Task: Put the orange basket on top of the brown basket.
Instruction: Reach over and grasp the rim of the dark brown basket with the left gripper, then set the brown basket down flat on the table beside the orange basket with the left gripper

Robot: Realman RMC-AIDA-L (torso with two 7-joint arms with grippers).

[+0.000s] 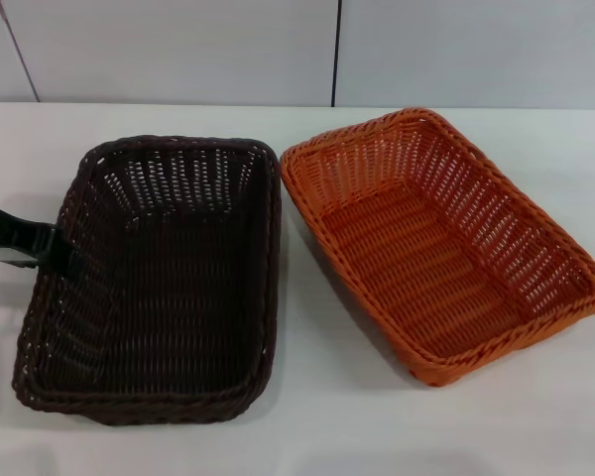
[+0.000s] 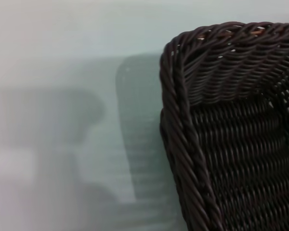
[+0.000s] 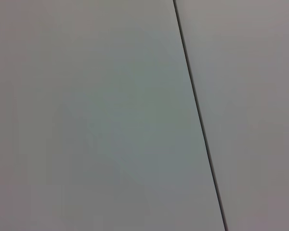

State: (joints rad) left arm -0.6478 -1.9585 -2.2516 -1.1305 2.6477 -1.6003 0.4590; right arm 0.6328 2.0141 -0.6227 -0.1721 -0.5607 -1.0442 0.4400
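The brown basket (image 1: pixel 164 283) lies on the white table at the left of the head view. The orange basket (image 1: pixel 441 238) lies beside it on the right, turned at an angle, its far left corner almost touching the brown one. Both are empty. My left gripper (image 1: pixel 64 256) comes in from the left edge and meets the brown basket's left rim. A corner of the brown basket (image 2: pixel 231 125) shows at the right of the left wrist view. My right gripper is out of view.
The white table (image 1: pixel 317 426) runs under both baskets, with bare surface in front of them and to the far right. A white panelled wall with a dark seam (image 1: pixel 335 50) stands behind; the right wrist view shows only that wall's seam (image 3: pixel 197 115).
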